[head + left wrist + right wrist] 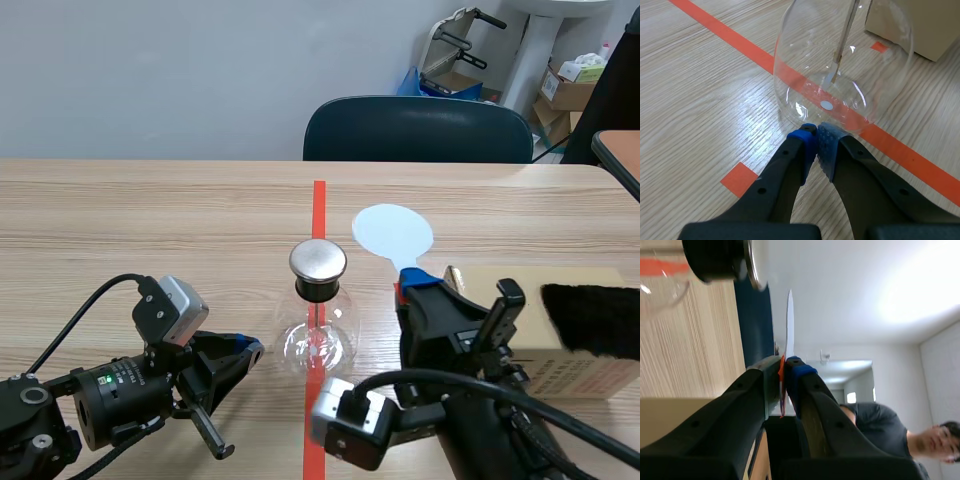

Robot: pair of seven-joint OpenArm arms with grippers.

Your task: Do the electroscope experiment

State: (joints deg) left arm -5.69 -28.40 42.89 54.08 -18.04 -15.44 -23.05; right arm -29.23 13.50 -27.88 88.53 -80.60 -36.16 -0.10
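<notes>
The electroscope is a clear glass flask [318, 342] with a round metal cap [318, 260], standing on the orange tape line at the table's middle. In the left wrist view the flask [805, 65] rises just ahead of my left gripper [816, 141], with a thin rod and foil leaf [836, 67] inside. The left gripper [250, 350] is shut on nothing, its tips close to the flask's base. My right gripper [418, 287] is shut on the handle of a paddle with a pale round disc [393, 232], held right of the cap. Seen edge-on, the disc [789, 322] sticks out past the right gripper [785, 365], beside the cap [720, 260].
A cardboard box [520, 300] lies at the right with a piece of black fur [592, 320] on top. A dark chair [418, 130] stands behind the far table edge. A person [890, 435] shows in the right wrist view, off the table.
</notes>
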